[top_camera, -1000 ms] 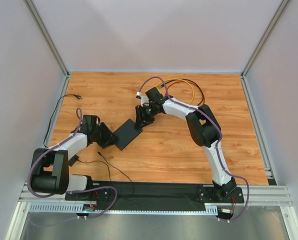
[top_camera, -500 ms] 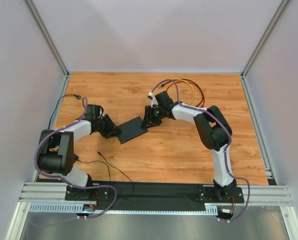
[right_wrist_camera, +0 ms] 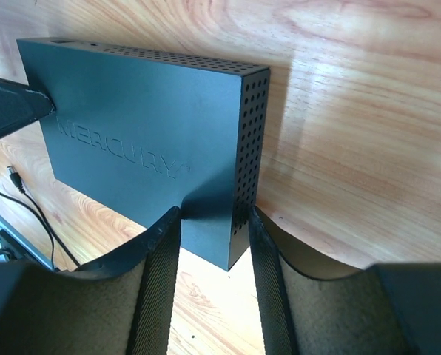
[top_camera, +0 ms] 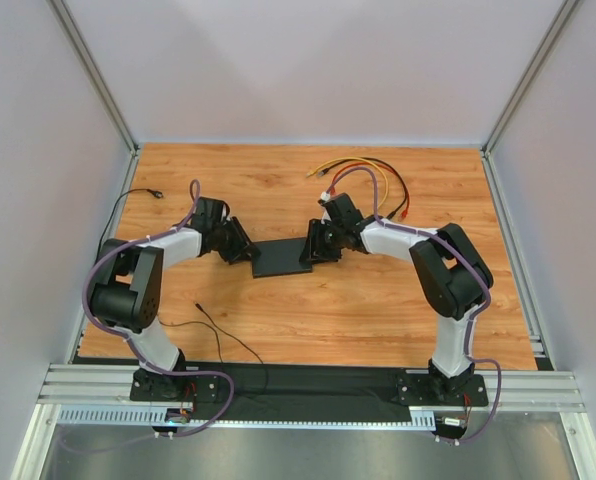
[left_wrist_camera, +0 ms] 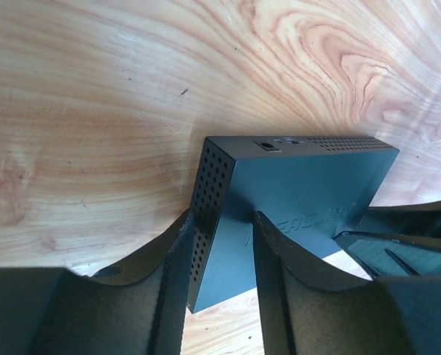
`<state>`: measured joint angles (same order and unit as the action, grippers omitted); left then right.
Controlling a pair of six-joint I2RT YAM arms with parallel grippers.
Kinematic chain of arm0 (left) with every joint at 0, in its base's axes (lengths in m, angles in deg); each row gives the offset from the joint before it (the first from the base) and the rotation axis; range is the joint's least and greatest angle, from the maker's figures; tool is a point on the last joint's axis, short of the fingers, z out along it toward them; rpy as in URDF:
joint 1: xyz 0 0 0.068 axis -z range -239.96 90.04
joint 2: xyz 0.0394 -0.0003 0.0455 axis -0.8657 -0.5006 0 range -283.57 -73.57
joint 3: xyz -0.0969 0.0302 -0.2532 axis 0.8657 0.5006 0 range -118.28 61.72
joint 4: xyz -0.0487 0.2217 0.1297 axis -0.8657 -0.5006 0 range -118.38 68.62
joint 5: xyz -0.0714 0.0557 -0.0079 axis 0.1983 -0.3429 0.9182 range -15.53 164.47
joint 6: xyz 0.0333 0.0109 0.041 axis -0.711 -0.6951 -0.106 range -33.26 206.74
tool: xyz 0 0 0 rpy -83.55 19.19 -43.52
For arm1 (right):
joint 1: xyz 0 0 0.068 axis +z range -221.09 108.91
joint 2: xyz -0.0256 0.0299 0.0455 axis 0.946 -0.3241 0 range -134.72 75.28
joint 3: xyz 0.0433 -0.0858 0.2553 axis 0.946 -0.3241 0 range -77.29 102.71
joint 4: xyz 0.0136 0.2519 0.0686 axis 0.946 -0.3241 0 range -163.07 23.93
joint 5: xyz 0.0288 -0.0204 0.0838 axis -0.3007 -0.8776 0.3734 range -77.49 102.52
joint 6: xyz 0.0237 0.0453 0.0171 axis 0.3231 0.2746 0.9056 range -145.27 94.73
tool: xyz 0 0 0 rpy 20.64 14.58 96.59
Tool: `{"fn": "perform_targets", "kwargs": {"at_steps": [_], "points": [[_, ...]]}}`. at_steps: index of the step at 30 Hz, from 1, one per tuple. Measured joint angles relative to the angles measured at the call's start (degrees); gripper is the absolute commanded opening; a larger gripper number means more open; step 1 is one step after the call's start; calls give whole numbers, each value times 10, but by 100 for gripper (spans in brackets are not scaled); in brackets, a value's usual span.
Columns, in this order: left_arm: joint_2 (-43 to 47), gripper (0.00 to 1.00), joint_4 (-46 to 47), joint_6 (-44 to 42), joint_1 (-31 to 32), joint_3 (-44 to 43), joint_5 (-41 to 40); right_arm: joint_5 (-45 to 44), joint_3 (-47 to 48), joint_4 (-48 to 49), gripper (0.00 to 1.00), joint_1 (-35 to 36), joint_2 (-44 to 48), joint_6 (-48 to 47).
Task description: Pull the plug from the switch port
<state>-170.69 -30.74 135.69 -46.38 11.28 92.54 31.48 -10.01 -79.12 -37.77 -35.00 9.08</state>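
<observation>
The switch [top_camera: 281,258] is a flat black box in the middle of the wooden table, long side running left to right. My left gripper [top_camera: 243,250] is shut on its left end and my right gripper [top_camera: 313,250] on its right end. In the left wrist view my gripper [left_wrist_camera: 222,222] clamps the switch [left_wrist_camera: 302,185] by its perforated side, and a narrow face shows a small port [left_wrist_camera: 266,145] with nothing in it. In the right wrist view my gripper [right_wrist_camera: 213,214] clamps the switch [right_wrist_camera: 132,126] at its other perforated end. No plug shows in the switch.
A bundle of yellow, red and black cables [top_camera: 373,172] lies at the back right. A black cable [top_camera: 126,205] runs along the left edge. A thin black wire [top_camera: 223,335] lies at the front left and shows in the right wrist view [right_wrist_camera: 28,200]. Walls enclose three sides.
Both grippers have moved right together with the switch. The switch has turned from a diagonal to lying level across the table.
</observation>
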Motion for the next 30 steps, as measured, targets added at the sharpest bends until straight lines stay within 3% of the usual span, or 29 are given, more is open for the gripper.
{"fn": "perform_targets", "kwargs": {"at_steps": [6, 14, 18, 23, 30], "points": [[8, 52, -20, -10, 7, -3, -7, -17, 4, -6, 48, 7, 0, -4], [97, 61, -99, -53, 9, -19, -33, -59, 1, -42, 70, 12, 26, -22], [163, 71, -129, -77, 8, -31, -52, -83, 1, -63, 85, 10, 53, -33], [247, 75, -162, -107, 8, -31, -63, -107, -9, -85, 100, 6, 93, -43], [350, 74, -192, -133, 8, -8, -61, -144, -77, -101, 100, 5, 185, -46]]}}
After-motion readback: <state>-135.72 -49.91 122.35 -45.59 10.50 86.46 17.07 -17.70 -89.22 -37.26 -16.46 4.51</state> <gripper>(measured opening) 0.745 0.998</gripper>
